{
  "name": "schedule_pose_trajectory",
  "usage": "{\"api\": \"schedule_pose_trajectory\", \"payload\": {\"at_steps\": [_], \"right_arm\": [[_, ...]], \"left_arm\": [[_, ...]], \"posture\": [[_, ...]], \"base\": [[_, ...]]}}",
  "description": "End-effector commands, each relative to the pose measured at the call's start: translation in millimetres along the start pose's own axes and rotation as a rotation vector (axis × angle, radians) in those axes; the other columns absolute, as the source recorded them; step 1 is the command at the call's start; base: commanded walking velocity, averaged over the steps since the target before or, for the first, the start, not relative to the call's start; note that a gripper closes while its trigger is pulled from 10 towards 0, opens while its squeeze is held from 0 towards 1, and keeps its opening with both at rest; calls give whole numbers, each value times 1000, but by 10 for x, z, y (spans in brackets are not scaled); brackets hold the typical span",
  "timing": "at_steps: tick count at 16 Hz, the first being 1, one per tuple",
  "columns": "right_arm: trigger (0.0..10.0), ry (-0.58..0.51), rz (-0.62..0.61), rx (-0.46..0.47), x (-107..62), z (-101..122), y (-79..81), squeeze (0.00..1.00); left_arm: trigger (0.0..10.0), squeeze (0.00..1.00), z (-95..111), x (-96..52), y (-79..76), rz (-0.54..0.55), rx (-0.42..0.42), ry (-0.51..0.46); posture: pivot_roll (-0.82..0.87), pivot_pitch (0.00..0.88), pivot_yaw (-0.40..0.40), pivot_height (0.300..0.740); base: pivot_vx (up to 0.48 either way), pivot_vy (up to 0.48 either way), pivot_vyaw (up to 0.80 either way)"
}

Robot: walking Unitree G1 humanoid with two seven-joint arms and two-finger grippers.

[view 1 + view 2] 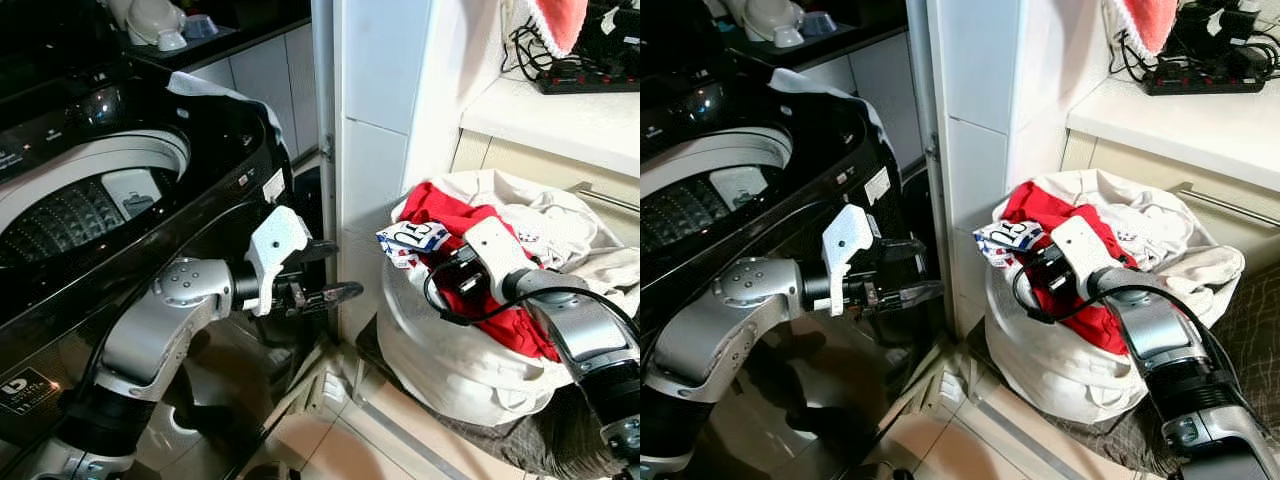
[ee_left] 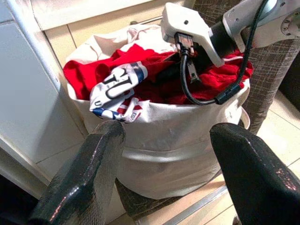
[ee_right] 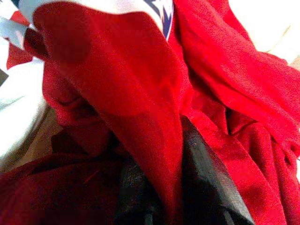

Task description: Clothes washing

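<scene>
Beside the white cabinet edge (image 1: pixel 345 150), your right gripper (image 3: pixel 159 187) is buried in the white laundry bag (image 1: pixel 450 350), its black fingers (image 3: pixel 206 187) pressed together on a fold of the red garment (image 3: pixel 140 93); the fabric runs up between them in the right wrist view. Your left gripper (image 1: pixel 325 270) hangs in the narrow gap between the black washing machine (image 1: pixel 130 200) and the cabinet edge, fingers (image 2: pixel 89 168) spread apart and holding nothing, pointed toward the bag. The machine's lid is up and its drum opening (image 1: pixel 70 200) stands well apart from the bag, to your left. Open floor tile (image 1: pixel 330 430) lies below both arms; a dark mat (image 1: pixel 520 440) sits under the bag. A printed cloth (image 1: pixel 410 240) in white, blue and red drapes over the bag's near rim, with large letters that read roughly "TU" in the left wrist view; smaller print cannot be read. A white sticker (image 1: pixel 273 185) on the machine's corner is illegible
</scene>
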State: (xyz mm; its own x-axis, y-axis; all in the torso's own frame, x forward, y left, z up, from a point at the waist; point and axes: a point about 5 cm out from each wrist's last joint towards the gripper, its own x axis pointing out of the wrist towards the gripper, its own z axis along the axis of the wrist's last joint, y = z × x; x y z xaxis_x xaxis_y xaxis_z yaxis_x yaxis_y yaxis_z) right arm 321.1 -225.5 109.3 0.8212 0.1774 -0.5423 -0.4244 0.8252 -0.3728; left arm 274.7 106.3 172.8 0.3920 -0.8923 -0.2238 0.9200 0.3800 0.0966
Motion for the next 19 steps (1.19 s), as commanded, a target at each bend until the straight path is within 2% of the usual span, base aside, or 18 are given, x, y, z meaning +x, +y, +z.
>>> {"api": "schedule_pose_trajectory", "payload": {"at_steps": [1,2,4,5,7,8,9,10,12,13,14,15,16,17,19], "right_arm": [[0,-4,-13,0,-22,26,-41,0],[0,-11,-12,6,-39,37,-51,0],[0,-74,13,73,-118,142,-78,0],[0,-181,51,145,-250,306,-137,0],[0,-313,96,196,-460,512,-245,0],[0,-419,124,204,-640,692,-330,0],[0,-502,142,241,-743,826,-377,0],[0,-690,191,333,-964,1140,-451,0],[0,-813,260,358,-1129,1374,-429,0],[0,-839,286,354,-1170,1434,-403,0],[0,-839,326,316,-1190,1495,-320,0],[0,-838,356,293,-1194,1535,-249,0],[0,-845,393,288,-1190,1579,-175,0],[0,-846,456,294,-1157,1645,-39,0],[0,-826,517,304,-1124,1703,112,0]], "left_arm": [[10000,0,-5,-4,17,7,16,15],[10000,0,-5,-1,21,12,21,16],[10000,0,-9,0,67,62,36,17],[10000,0,-22,-5,165,152,58,22],[10000,0,0,-9,274,234,81,13],[10000,0,76,5,313,255,108,-22],[10000,0,129,14,334,270,121,-50],[10000,0,265,34,377,305,158,-126],[10000,0,436,57,407,331,177,-224],[10000,0,500,66,414,338,179,-261],[10000,227,619,82,414,326,149,-332],[10000,1000,710,96,407,307,118,-385],[10000,1000,771,126,390,282,106,-410],[10000,1000,806,216,350,251,99,-418],[10000,1000,765,319,318,252,118,-387]], "posture": [[18,0,96,740],[19,0,92,740],[19,0,90,740],[11,0,95,740],[1,0,100,740],[-3,0,103,740],[-6,0,106,740],[-17,0,113,740],[-17,0,113,740],[-17,0,113,740],[-17,0,110,740],[-14,0,106,740],[-14,0,106,740],[-5,0,98,740],[-6,0,98,740]], "base": [[0,0,0],[0,0,0],[0,0,0],[0,0,0],[0,0,0],[0,0,0],[0,0,0],[0,0,0],[0,0,0],[0,0,0],[0,0,0],[0,0,0],[0,0,0],[0,0,0],[0,0,0]]}}
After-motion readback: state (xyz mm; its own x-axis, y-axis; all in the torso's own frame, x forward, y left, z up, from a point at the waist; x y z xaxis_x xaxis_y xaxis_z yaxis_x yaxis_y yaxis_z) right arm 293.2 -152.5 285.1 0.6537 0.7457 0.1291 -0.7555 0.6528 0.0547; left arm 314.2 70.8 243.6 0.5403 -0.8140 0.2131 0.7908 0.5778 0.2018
